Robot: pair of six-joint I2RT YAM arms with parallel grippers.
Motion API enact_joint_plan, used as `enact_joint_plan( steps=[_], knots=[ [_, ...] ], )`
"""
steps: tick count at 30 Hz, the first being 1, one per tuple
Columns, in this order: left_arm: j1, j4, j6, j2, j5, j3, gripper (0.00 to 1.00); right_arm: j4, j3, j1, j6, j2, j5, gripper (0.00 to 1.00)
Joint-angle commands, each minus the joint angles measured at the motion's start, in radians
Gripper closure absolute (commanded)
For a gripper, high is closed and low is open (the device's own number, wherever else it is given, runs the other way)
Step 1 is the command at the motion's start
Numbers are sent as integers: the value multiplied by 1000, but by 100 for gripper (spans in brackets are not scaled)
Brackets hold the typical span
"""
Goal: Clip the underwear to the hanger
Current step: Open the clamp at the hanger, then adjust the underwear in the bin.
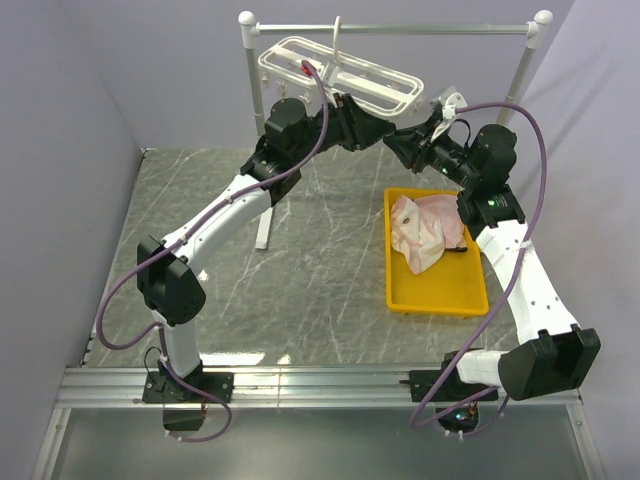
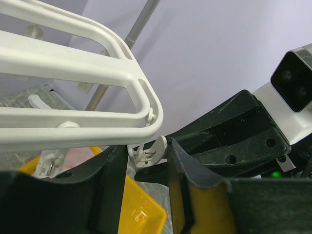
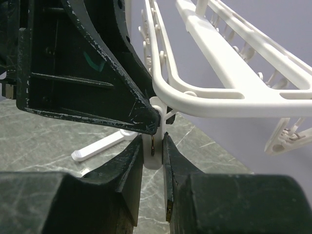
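Note:
The white hanger (image 1: 340,75) hangs from the grey rail. Its bars fill the left wrist view (image 2: 73,73) and the right wrist view (image 3: 219,92). Both grippers meet at one dangling clip (image 3: 153,161) at its right end. My right gripper (image 3: 154,144) is shut on the clip's lower part. My left gripper (image 2: 146,153) has its fingertips either side of the same clip (image 2: 153,151), closing on it. In the top view the left gripper (image 1: 386,131) and the right gripper (image 1: 400,141) are tip to tip. Pale pink underwear (image 1: 425,228) lies bunched in a yellow tray (image 1: 437,303); neither gripper holds any.
The grey rail stand (image 1: 400,28) with white ball ends spans the back, one white foot (image 1: 265,230) on the marble table. The tray sits right of centre, below the right arm. More clips dangle along the hanger (image 3: 287,139). Purple walls enclose the table.

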Motion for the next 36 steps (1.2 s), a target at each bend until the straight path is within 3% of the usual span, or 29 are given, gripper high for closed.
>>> enact_joint_plan(
  steps=[1,7,10,11,13,16,19,24,30,36],
  knots=[
    [-8,2,27,-7,-25,48,60,20,14,9,-14,-25,9,100],
    [-3,5,20,-4,-28,65,84,-1,12,12,-35,-28,10,100],
    [-3,7,15,-3,-29,62,95,-14,17,14,-41,-27,16,89],
    [-1,5,14,-3,-34,62,100,-15,17,14,-38,-28,19,76],
    [0,7,10,-3,-33,57,100,-23,18,14,-40,-28,26,59],
    [5,7,10,-3,-29,57,100,-44,23,14,-50,-36,35,46],
    [11,10,7,-3,-23,54,100,-110,41,1,-84,-44,38,41],
    [17,4,10,-3,-17,51,100,-236,43,-52,-141,-65,-5,35],
    [23,5,13,-1,-14,50,100,-306,-74,-242,-187,-152,-140,33],
    [29,5,12,0,-5,60,100,-536,-132,-365,-421,-102,-139,37]
  ],
)
